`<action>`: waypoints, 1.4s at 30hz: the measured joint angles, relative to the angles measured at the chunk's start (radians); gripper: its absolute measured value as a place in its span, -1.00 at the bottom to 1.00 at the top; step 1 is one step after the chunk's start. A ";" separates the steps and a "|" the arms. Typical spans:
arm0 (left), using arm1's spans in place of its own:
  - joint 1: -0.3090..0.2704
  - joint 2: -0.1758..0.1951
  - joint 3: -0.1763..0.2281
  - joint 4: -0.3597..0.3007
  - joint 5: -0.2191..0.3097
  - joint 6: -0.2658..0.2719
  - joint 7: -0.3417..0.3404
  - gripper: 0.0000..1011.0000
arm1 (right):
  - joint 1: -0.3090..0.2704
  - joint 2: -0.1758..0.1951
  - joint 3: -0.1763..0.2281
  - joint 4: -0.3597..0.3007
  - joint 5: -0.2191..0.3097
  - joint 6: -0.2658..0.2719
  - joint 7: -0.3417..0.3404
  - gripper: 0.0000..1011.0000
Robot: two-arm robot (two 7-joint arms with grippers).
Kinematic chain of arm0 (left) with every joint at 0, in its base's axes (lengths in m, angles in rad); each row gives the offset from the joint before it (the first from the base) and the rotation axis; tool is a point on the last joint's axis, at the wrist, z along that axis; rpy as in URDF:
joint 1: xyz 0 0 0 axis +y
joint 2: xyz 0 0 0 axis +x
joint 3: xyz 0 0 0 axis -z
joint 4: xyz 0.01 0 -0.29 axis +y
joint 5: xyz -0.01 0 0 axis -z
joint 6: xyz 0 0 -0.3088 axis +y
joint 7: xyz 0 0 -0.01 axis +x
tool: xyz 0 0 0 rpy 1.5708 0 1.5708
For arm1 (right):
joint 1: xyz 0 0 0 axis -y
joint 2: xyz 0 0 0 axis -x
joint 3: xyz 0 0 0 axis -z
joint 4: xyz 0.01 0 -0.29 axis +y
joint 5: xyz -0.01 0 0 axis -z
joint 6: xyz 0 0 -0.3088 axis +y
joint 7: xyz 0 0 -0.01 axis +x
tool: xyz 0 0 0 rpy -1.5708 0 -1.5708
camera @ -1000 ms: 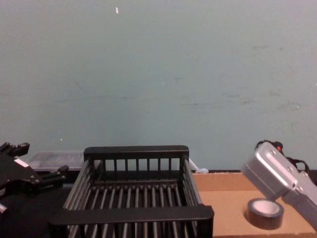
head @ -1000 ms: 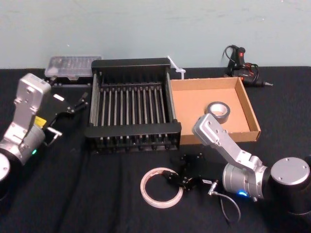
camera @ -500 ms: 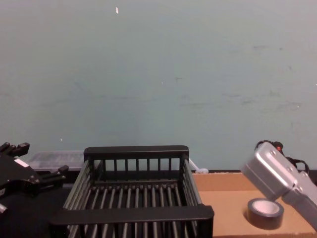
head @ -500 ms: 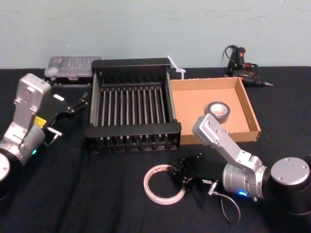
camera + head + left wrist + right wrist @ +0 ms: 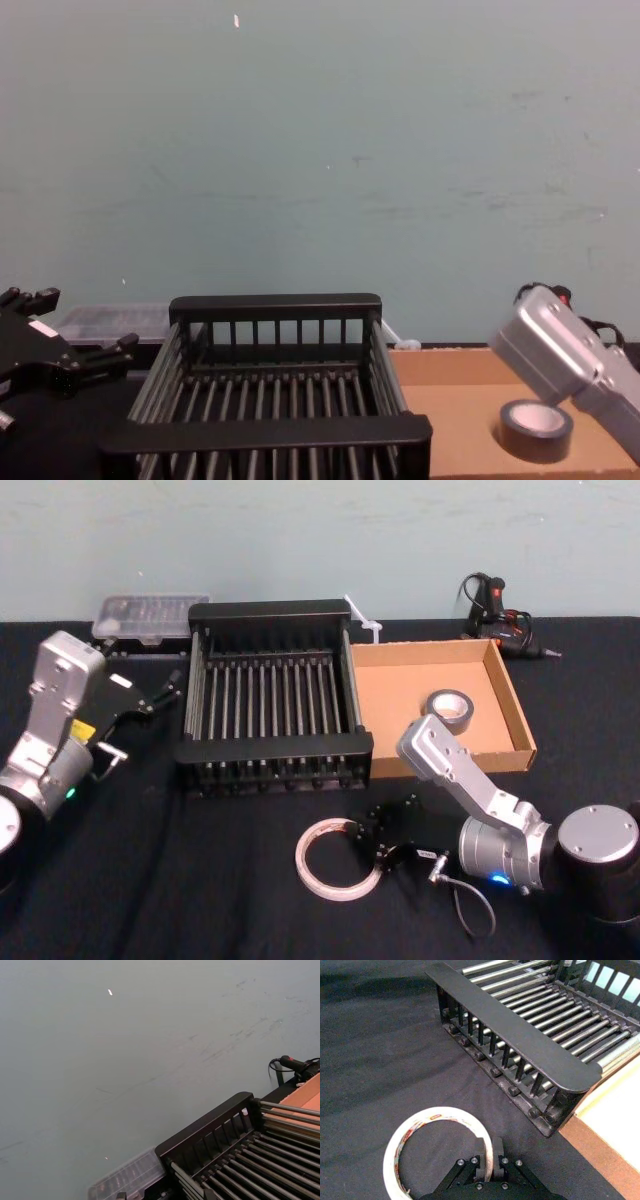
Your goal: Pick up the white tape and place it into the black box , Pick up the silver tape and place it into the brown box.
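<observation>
The white tape is a thin whitish ring on the black cloth in front of the black box. My right gripper is at the ring's right side. In the right wrist view it is shut on the white tape, pinching the ring's wall; red print shows inside the ring. The silver tape lies flat inside the brown box, to the right of the black box. My left gripper hovers open left of the black box.
A clear plastic case sits behind the black box's left corner, and a glue gun lies behind the brown box. The right arm's silver link rises beside the silver tape. A cable trails near the right arm.
The white tape ring has shifted a little to the right as my right gripper closed on it. The left arm has not moved.
</observation>
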 joint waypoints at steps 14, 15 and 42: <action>0.000 0.000 0.000 0.000 0.000 0.000 0.000 0.98 | -0.005 0.005 0.007 0.000 -0.003 -0.034 0.010 -0.80; 0.000 0.000 0.000 0.000 0.000 0.000 0.000 0.98 | -0.005 0.005 0.008 -0.001 -0.002 -0.036 0.011 -0.80; 0.000 0.000 0.000 0.000 0.000 0.000 0.000 0.98 | -0.028 0.061 0.036 -0.119 0.067 -0.083 0.038 -0.81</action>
